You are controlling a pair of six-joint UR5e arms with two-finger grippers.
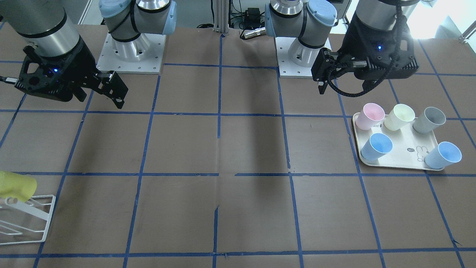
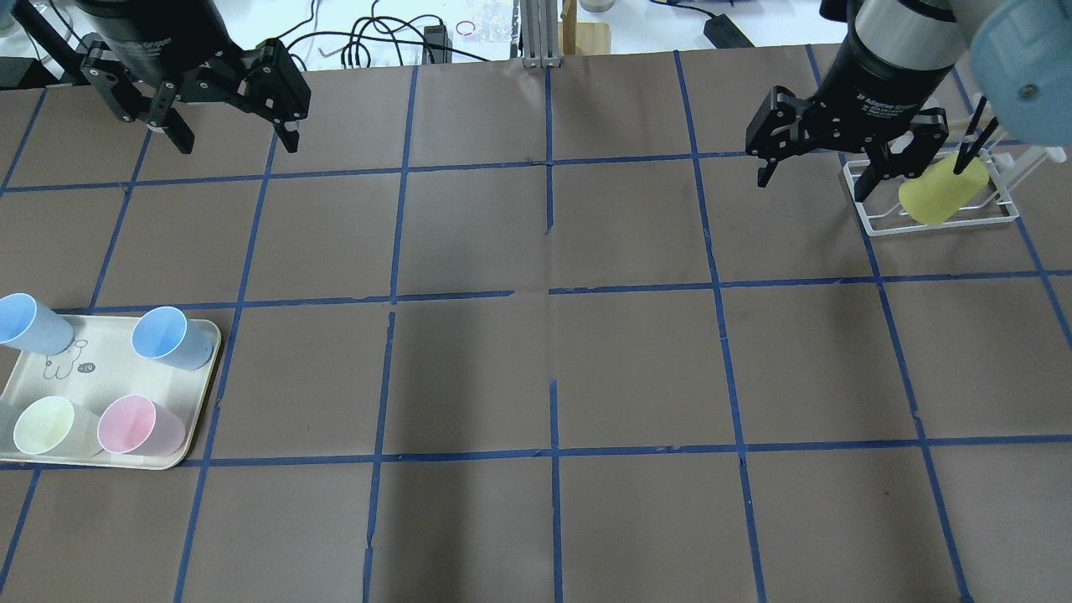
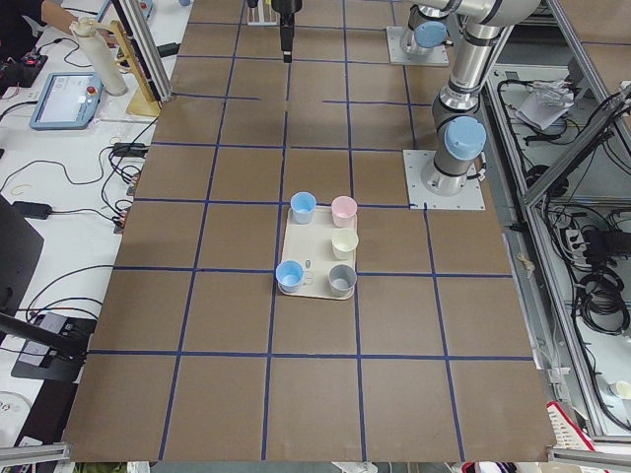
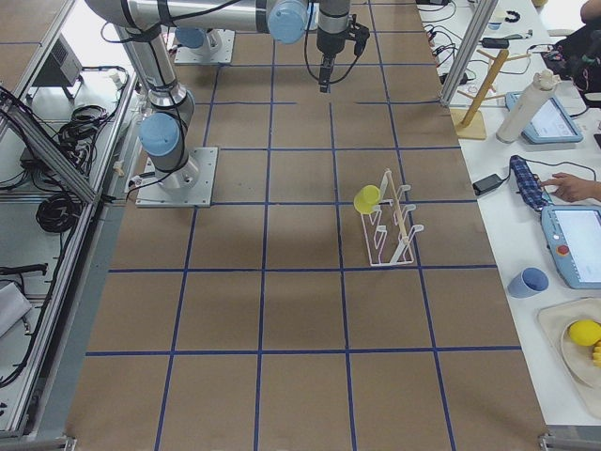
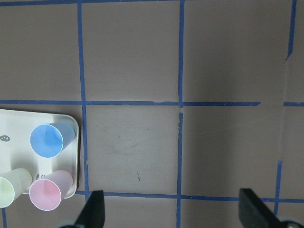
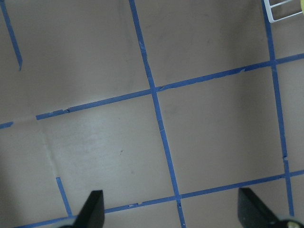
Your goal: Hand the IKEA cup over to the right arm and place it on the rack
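Robot arms: two, the left arm (image 1: 375,16) and the right arm (image 2: 900,38). Mounting base plates (image 1: 153,64) (image 1: 286,69): two, one under each arm. Two-finger grippers: two, the left gripper (image 2: 238,142) and the right gripper (image 2: 816,180), one per arm. Cups: six in all, namely one bright yellow IKEA cup (image 2: 942,193), two light blue cups (image 1: 377,146) (image 1: 443,155), one pink cup (image 1: 372,115), one pale cream cup (image 1: 399,116) and one grey cup (image 1: 429,120). Trays: one cream tray (image 1: 403,138), bearing five of the cups. Racks: one white wire rack (image 4: 392,228), bearing the sixth.
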